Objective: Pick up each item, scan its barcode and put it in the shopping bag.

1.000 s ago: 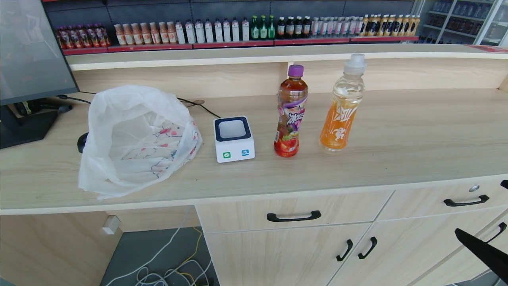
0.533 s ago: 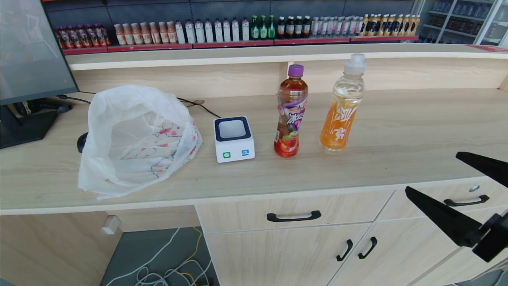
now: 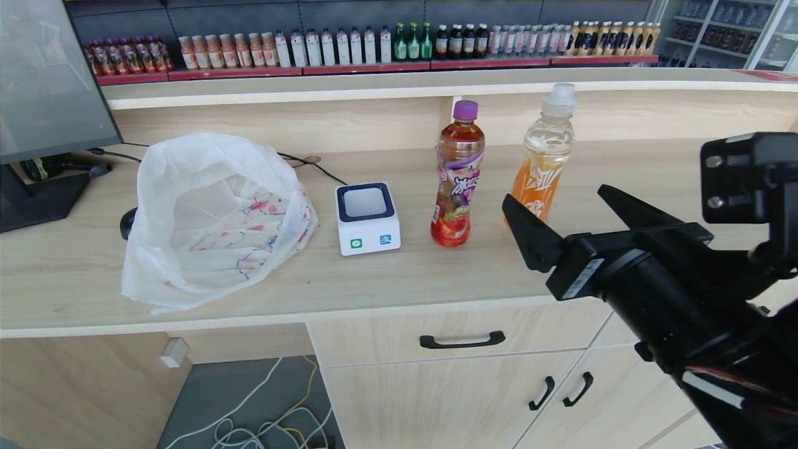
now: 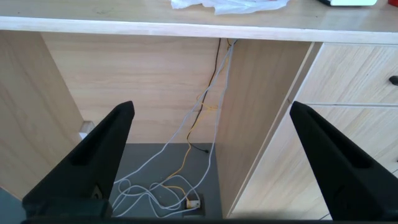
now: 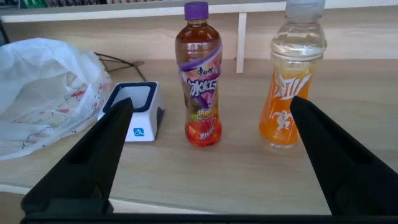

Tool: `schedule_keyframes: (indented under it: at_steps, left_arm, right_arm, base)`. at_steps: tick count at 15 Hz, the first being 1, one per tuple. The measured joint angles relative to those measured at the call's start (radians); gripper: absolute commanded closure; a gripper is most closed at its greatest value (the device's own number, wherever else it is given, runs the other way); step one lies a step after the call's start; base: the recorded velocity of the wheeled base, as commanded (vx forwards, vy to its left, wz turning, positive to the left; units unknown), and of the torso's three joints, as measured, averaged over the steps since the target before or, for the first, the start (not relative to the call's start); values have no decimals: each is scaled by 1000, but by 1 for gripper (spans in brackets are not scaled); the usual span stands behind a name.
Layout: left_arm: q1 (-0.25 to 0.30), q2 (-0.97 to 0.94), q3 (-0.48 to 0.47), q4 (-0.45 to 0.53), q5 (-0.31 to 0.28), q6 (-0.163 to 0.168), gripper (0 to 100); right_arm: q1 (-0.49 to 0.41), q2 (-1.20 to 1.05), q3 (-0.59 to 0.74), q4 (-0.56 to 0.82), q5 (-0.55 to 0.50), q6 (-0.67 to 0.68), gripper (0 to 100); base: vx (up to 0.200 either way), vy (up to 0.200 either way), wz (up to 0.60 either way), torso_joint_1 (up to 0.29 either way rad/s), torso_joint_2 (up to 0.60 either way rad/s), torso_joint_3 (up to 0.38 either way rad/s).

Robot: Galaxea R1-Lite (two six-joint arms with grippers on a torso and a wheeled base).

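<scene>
Up came my right gripper [image 3: 556, 199], spread wide; orange bottle [image 3: 547, 149] stands upright just ahead, well right of scanner [image 3: 368, 218].

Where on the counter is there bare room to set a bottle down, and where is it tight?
Bare: the counter right of the orange bottle, and the strip before the scanner and bottles. Tight: shopping bag, scanner, purple-capped bottle and orange bottle stand in a close row.
</scene>
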Motion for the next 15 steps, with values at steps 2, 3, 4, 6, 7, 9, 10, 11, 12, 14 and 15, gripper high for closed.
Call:
schedule_keyframes:
  at_steps: [2,3,4,6,7,9,10,11,12,14,15]
  left_arm:
    - [0,0,0,0,0,0,0]
    - [0,0,0,0,0,0,0]
    - [0,0,0,0,0,0,0]
    - [0,0,0,0,0,0,0]
    - [0,0,0,0,0,0,0]
    - [0,0,0,0,0,0,0]
    - [0,0,0,0,0,0,0]
    - [0,0,0,0,1,0,0]
    - [0,0,0,0,0,0,0]
    - [0,0,0,0,0,0,0]
    - [0,0,0,0,0,0,0]
  right_arm:
    - [3,54,-21,-2,10,-4,0]
    - [3,71,-26,-2,21,-4,0]
    - [1,86,-27,-2,42,-4,0]
    - [-6,109,-32,-1,81,-3,0]
    - [-16,121,-42,-2,101,0,0]
    - [-55,139,-71,0,157,-1,0]
    - [-86,148,-90,1,195,-1,0]
    - [-110,156,-107,1,221,-2,0]
    - [-126,164,-118,2,234,-2,0]
    - [-144,184,-138,3,274,1,0]
    - [-150,195,-148,3,281,3,0]
  base:
    - [0,0,0,0,0,0]
    - [0,0,0,0,0,0]
    - [0,0,0,0,0,0]
    - [0,0,0,0,0,0]
    - [0,0,0,0,0,0]
    - [0,0,0,0,0,0]
    - [0,0,0,0,0,0]
    - [0,0,0,0,0,0]
    - [0,0,0,0,0,0]
    - [0,0,0,0,0,0]
    - [0,0,0,0,0,0]
